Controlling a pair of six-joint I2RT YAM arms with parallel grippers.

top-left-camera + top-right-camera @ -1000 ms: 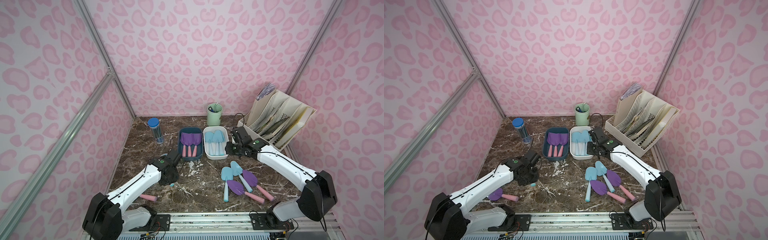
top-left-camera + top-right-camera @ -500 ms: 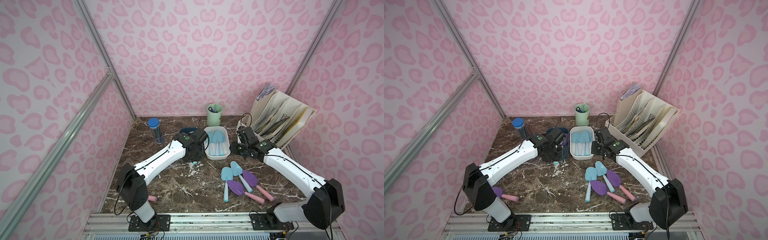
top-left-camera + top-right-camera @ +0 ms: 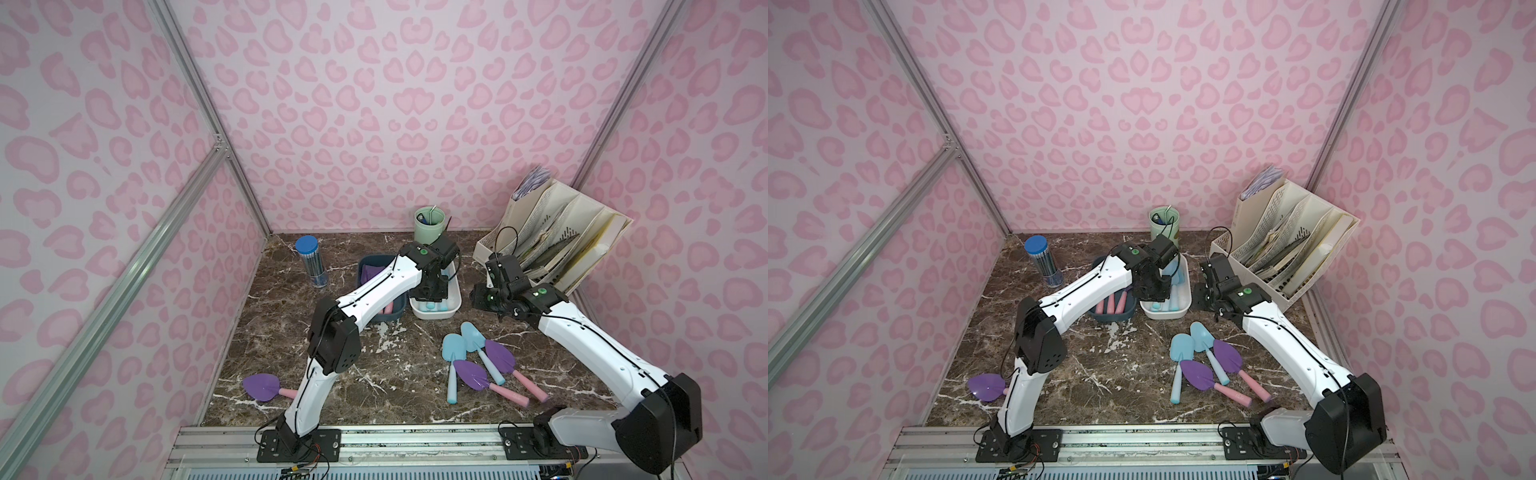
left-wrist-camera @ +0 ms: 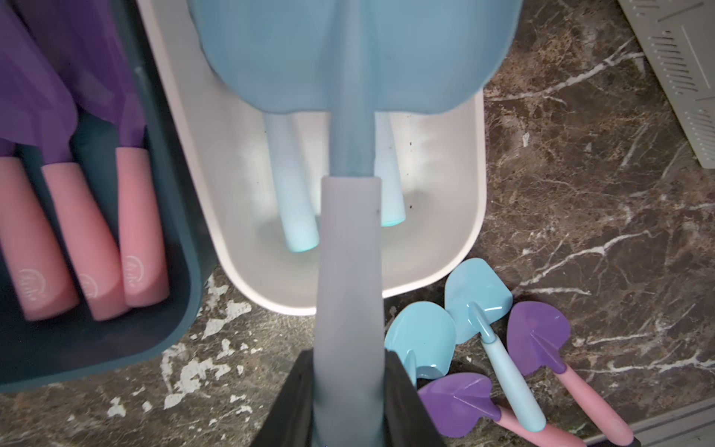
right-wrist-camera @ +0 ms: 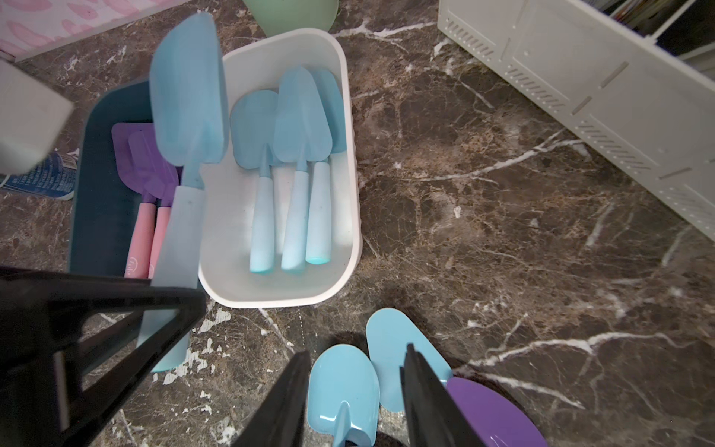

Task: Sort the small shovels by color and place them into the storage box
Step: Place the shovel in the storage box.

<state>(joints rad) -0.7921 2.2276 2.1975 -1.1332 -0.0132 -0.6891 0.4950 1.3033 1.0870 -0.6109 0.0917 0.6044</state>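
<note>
From above, my own wrist covers my left pincer [image 3: 431, 290] where it hangs over the white box [image 3: 456, 301], so the grasp is hidden there. The left wrist view shows it plainly: the fingers [image 4: 406, 402] pinch the pale handle of a light blue shovel [image 4: 348, 58], blade out over that box. The right wrist view shows three more blue shovels [image 5: 301, 116] lying in the white box, and purple shovels [image 5: 147, 162] with pink handles in the dark blue box [image 5: 91, 201] just left of it. My right pincer [image 5: 354, 398] is spread and holds nothing; it is right of the white box, by the far end of a loose cluster [image 3: 469, 374] of two blue and two purple shovels on the marble. Only the top views show a lone purple shovel [image 3: 261, 386] at the near left, its handle partly behind my left arm. At the far side stand a pencil tube [image 3: 309, 262], a green cup [image 3: 429, 224] and a file rack [image 3: 557, 237].
</note>
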